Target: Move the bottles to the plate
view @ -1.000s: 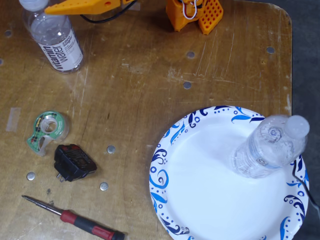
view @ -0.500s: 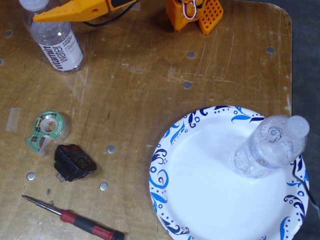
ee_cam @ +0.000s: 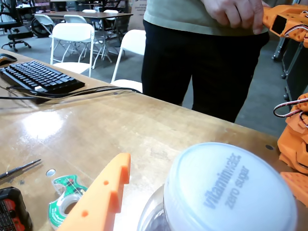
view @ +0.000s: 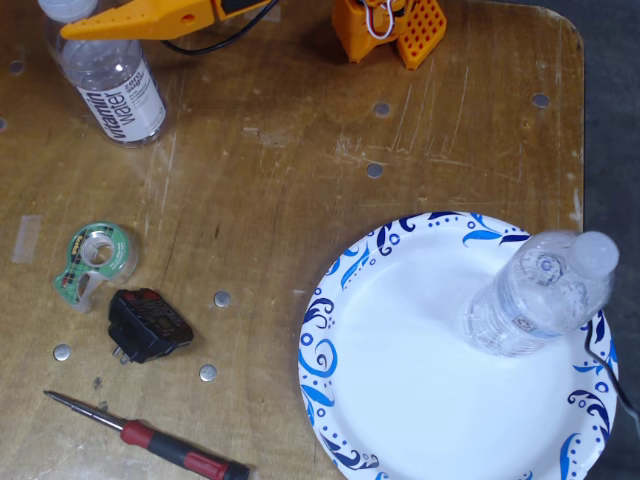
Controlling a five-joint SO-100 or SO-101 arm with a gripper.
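Standing upright at the table's far-left corner in the fixed view, the clear plastic bottle with the white "vitamin water" label has the orange gripper at its white cap. Only 1 orange finger shows beside the cap, but the jaws stand open. Well away from the gripper, the other clear bottle stands on the blue-patterned white paper plate. Nearer lie a green tape dispenser, a black adapter and a red-handled screwdriver.
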